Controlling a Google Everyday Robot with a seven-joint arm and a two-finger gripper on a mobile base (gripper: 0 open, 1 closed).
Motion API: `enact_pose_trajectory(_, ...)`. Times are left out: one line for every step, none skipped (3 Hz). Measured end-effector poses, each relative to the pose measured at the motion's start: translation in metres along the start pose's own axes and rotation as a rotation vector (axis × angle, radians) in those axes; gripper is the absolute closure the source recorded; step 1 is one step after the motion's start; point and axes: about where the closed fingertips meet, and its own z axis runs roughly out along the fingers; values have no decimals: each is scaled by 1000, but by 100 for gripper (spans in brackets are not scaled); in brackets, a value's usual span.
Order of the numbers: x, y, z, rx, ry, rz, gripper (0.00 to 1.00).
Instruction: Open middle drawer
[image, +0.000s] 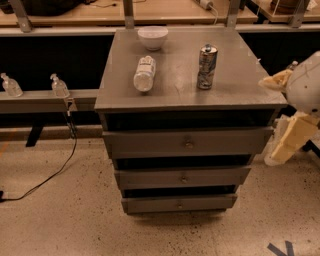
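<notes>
Hanging at the cabinet's (175, 87) right side, your gripper (294, 139) touches nothing | grip: can't tell spread or closed | middle drawer (150, 178) sits between top drawer (150, 143) and bottom drawer (150, 204), knob (184, 178) centred | can (206, 67), bottle (144, 73), bowl (152, 37) on top

The grey metal cabinet top (170, 97) carries a small white bowl (152, 37) at the back, a clear plastic bottle (144, 73) lying on its side, and an upright printed can (206, 67), perhaps a drink. The cream gripper (274, 81) hangs beside the top's right edge.
</notes>
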Motion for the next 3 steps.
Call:
enact_pose_trajectory(25, 11, 75, -29, -223, 29, 0)
enact_pose_trajectory(45, 10, 141, 71, -555, 131, 0)
enact_pose_trajectory(57, 14, 144, 80, -583, 155, 0)
